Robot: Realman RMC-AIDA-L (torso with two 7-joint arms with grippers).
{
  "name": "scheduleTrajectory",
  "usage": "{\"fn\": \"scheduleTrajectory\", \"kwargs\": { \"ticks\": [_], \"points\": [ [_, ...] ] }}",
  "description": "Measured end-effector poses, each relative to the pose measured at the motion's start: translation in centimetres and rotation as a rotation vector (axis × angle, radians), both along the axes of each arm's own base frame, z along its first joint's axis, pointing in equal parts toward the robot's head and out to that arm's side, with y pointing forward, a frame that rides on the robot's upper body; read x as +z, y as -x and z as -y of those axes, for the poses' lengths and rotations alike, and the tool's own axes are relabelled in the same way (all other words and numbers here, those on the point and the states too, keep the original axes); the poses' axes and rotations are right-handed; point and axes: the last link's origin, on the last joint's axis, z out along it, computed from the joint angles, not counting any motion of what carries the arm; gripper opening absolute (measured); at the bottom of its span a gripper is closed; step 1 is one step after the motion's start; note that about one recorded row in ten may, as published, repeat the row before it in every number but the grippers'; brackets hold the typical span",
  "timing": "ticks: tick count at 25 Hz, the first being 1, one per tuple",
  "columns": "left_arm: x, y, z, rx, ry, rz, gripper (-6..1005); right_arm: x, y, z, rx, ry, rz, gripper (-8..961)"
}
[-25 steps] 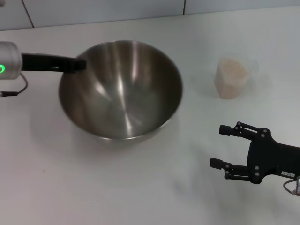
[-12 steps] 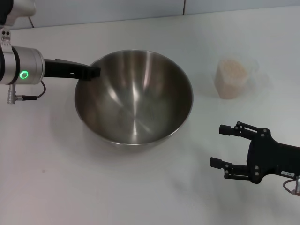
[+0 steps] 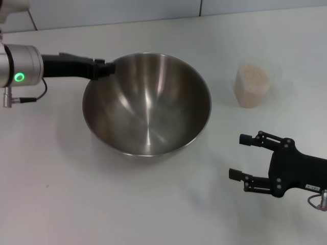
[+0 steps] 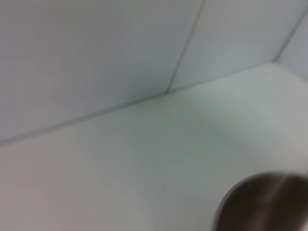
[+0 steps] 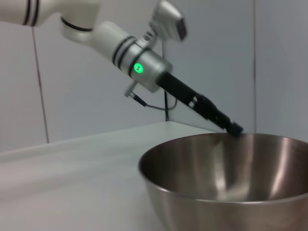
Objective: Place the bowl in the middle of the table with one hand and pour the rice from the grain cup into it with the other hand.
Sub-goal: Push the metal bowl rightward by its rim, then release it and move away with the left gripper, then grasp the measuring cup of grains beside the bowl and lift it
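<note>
Left claw (image 3: 104, 69) is letting go of the far-left rim of the bowl (image 3: 148, 104), which sits on the white tabletop (image 3: 61, 194) near its middle. Right claw (image 3: 244, 157) hovers low at the near right, fingers apart and holding nothing. Beyond it stands the grain cup (image 3: 251, 86), full of rice (image 3: 252, 76), well apart from the bowl. Pale wall panels (image 3: 112, 10) back the tabletop.

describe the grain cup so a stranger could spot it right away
On the white table, look to the robot's right of the big steel bowl. The grain cup stands alone there, small, clear plastic, full of pale rice, farther away than the open right gripper.
</note>
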Motion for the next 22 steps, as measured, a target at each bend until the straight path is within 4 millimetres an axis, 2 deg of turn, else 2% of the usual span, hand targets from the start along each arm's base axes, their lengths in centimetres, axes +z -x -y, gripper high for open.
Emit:
{"fn": "scheduleTrajectory", "kwargs": {
  "ticks": [2, 3, 4, 5, 6, 8, 9, 10, 11, 12, 13, 17, 18, 22],
  "points": [
    [0.4, -0.3, 0.3, -0.032, -0.001, 0.013, 177, 0.0, -0.2, -0.1, -0.018, -0.015, -0.002, 818],
    [1.6, -0.7, 1.0, -0.098, -0.007, 0.026, 218, 0.2, -0.6, -0.2, -0.06, -0.048, -0.012, 818],
    [1.6, -0.7, 1.0, -0.098, -0.007, 0.026, 258, 0.4, -1.0, -0.2, -0.087, -0.07, -0.019, 818],
    [2.7, -0.7, 2.0, -0.17, -0.014, 0.024, 298, 0.6, -1.5, -0.3, -0.126, -0.1, -0.027, 818],
    [2.7, -0.7, 2.0, -0.17, -0.014, 0.024, 326, 0.6, -1.5, -0.3, -0.126, -0.1, -0.027, 818],
    [3.8, -0.5, 3.5, -0.27, -0.015, 0.011, 383, 1.5, -3.5, -0.7, -0.286, -0.219, -0.053, 818],
    [3.8, -0.5, 3.5, -0.27, -0.015, 0.011, 411, 1.5, -3.5, -0.7, -0.286, -0.219, -0.053, 818],
    [4.6, 0.0, 5.8, -0.383, 0.008, -0.004, 439, 1.8, -4.3, -0.8, -0.353, -0.269, -0.063, 818],
    [4.6, 0.0, 5.8, -0.383, 0.008, -0.004, 468, 2.0, -4.9, -1.0, -0.398, -0.302, -0.064, 818],
    [5.3, 0.7, 7.8, -0.446, 0.033, -0.008, 496, 2.3, -5.5, -1.2, -0.439, -0.333, -0.065, 818],
    [5.8, 1.5, 8.9, -0.465, 0.039, -0.01, 544, 2.8, -6.5, -1.6, -0.514, -0.39, -0.062, 817],
    [6.3, 2.5, 9.7, -0.46, 0.034, -0.01, 737, 3.1, -7.4, -2.7, -0.588, -0.44, -0.045, 817],
    [6.5, 3.2, 10.0, -0.443, 0.033, -0.01, 758, 3.1, -7.6, -3.6, -0.609, -0.447, -0.024, 817],
    [6.5, 3.4, 10.2, -0.434, 0.035, -0.011, 842, 2.9, -7.4, -5.2, -0.618, -0.447, 0.004, 817]
  ]
}}
